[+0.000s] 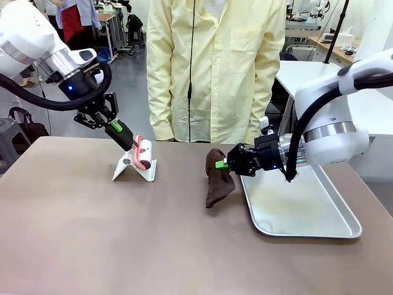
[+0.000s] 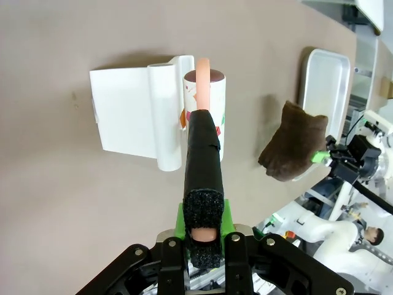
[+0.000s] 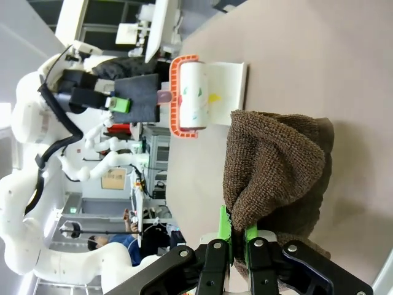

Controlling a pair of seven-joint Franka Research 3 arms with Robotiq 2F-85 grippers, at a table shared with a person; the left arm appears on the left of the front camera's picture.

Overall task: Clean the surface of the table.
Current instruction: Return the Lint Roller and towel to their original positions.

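The brown table [image 1: 92, 233] spans the front view. My left gripper [image 1: 116, 128] is shut on the black handle [image 2: 202, 153] of a lint roller [image 1: 142, 153], whose white patterned roll [image 2: 212, 107] rests against an open white cover [image 1: 132, 169] standing on the table. My right gripper [image 1: 224, 164] is shut on the top of a dark brown cloth [image 1: 218, 178]. The cloth hangs down with its lower end at the table, just left of the metal tray. In the right wrist view the cloth [image 3: 276, 172] bunches above the green pads, and the roller [image 3: 190, 98] lies beyond it.
A silver metal tray [image 1: 307, 209] lies on the table's right side under my right arm. A person in a pale yellow coat [image 1: 215, 67] stands at the far edge, hands out of sight. White tables stand behind on the right.
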